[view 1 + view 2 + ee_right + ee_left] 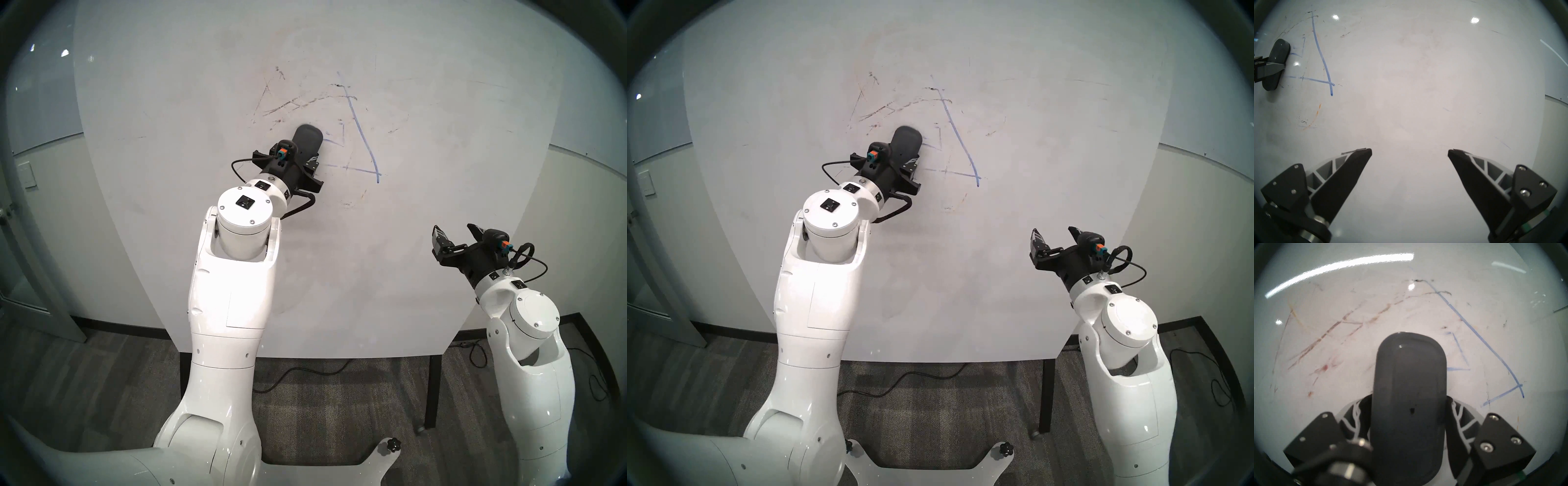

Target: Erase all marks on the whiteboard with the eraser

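Note:
The whiteboard fills the head views. My left gripper is shut on the dark grey eraser, whose pad lies flat against the board at the left part of the blue marks. In the left wrist view the eraser stands between the fingers, with blue marks to its right and reddish-brown streaks to its left. The right side and bottom right of the blue triangle show, along with part of a small square. My right gripper hangs open near the board's lower right, empty.
Faint dark and brownish streaks spread above the eraser, and an orange smudge sits below the triangle. The board rests on black legs over grey carpet with cables. A door frame is at the far left.

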Robot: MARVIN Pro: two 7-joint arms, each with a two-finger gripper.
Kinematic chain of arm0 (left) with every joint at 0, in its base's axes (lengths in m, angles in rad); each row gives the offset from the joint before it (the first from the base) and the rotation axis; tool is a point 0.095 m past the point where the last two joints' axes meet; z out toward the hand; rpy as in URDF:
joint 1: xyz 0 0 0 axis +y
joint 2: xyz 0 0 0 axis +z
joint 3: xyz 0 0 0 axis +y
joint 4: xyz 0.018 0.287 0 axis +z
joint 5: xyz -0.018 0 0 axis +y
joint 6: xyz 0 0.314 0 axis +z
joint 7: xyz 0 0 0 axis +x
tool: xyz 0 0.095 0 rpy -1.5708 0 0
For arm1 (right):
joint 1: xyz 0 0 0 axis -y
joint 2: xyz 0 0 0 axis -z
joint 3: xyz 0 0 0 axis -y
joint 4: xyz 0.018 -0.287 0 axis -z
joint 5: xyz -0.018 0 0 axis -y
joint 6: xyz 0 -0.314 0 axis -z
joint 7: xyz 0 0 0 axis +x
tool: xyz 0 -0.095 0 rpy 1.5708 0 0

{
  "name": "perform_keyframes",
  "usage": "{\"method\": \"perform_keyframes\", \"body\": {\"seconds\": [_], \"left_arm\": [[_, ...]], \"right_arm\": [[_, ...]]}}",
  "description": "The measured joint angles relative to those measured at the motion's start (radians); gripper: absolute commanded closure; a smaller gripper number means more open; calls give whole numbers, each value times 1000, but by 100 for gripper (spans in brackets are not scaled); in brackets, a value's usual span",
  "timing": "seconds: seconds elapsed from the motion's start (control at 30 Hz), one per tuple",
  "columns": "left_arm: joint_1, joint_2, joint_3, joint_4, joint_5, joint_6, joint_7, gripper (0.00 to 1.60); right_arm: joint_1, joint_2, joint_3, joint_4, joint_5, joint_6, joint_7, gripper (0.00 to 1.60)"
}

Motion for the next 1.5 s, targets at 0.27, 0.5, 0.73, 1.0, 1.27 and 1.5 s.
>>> {"method": "perform_keyframes", "body": {"seconds": [0.27, 0.5, 0.73, 1.0, 1.27, 1.5], "left_arm": [[-36, -17, 14, 24, -1, -15, 5, 160], [-31, -24, 6, 18, -3, -14, 1, 160], [-4, -21, -25, -38, -4, 9, 4, 160], [64, 0, -73, -103, -2, 45, 7, 160], [122, 15, -91, -134, -11, 74, -15, 160], [150, 21, -88, -143, -20, 81, -36, 160]], "right_arm": [[0, 0, 0, 0, 0, 0, 0, 0], [0, 0, 0, 0, 0, 0, 0, 0], [0, 0, 0, 0, 0, 0, 0, 0], [0, 0, 0, 0, 0, 0, 0, 0], [0, 0, 0, 0, 0, 0, 0, 0], [0, 0, 0, 0, 0, 0, 0, 0]]}}
